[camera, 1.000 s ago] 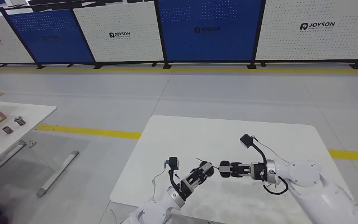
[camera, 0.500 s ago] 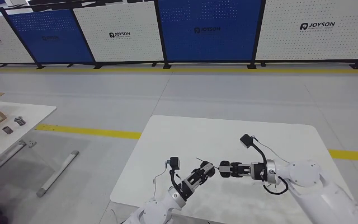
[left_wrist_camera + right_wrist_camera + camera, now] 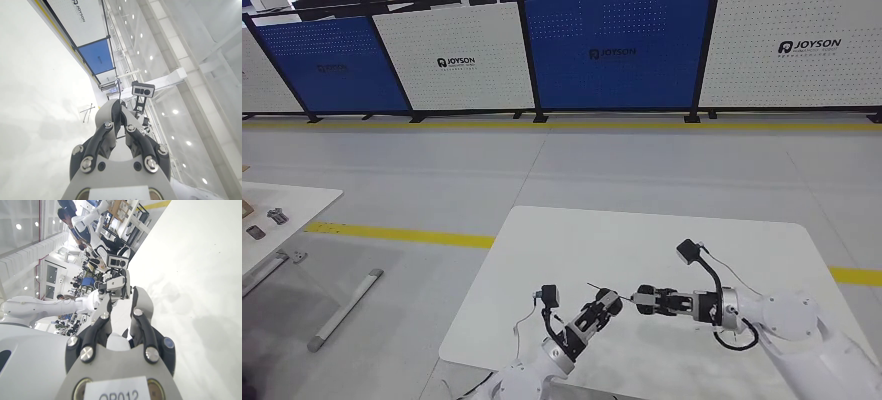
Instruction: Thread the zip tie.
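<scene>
Jaws: left gripper (image 3: 120,106) clamped on zip tie (image 3: 119,91); right gripper (image 3: 122,293) parted, empty.
Steady your tie at lower centre; close in squarely.

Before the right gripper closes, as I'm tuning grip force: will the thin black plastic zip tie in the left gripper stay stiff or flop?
Probably springy rather than floppy: the thin black plastic zip tie runs straight out of the shut left gripper unsupported. Likely light, being so thin. It may bend aside if the open right gripper nudges it.
</scene>
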Action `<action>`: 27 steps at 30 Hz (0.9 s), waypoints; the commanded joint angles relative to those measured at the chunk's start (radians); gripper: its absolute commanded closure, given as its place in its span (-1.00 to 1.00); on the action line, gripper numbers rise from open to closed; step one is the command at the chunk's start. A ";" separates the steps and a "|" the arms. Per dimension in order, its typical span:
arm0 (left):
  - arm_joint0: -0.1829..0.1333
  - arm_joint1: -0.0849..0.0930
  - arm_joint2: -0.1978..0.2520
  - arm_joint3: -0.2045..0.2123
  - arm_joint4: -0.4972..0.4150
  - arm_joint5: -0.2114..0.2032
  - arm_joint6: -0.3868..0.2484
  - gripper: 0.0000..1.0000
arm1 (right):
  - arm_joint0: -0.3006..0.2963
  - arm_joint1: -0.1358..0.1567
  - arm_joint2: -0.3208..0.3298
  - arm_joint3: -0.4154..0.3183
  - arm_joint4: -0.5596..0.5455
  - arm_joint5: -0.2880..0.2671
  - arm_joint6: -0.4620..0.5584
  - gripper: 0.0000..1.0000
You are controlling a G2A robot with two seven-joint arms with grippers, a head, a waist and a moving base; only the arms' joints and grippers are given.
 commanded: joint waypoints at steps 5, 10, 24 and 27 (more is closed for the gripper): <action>0.001 -0.015 0.019 -0.035 0.035 0.089 0.172 1.00 | -0.076 0.024 0.091 -0.005 0.018 -0.036 -0.014 -1.00; -0.011 -0.033 0.059 -0.044 0.086 0.198 0.324 1.00 | -0.128 0.039 0.149 -0.021 0.018 -0.047 -0.019 -1.00; -0.015 -0.033 0.058 -0.035 0.090 0.201 0.313 1.00 | -0.128 0.039 0.149 -0.021 0.018 -0.047 -0.019 -1.00; -0.018 -0.032 0.047 -0.035 0.060 0.202 0.268 1.00 | -0.128 0.039 0.149 -0.021 0.018 -0.047 -0.019 -1.00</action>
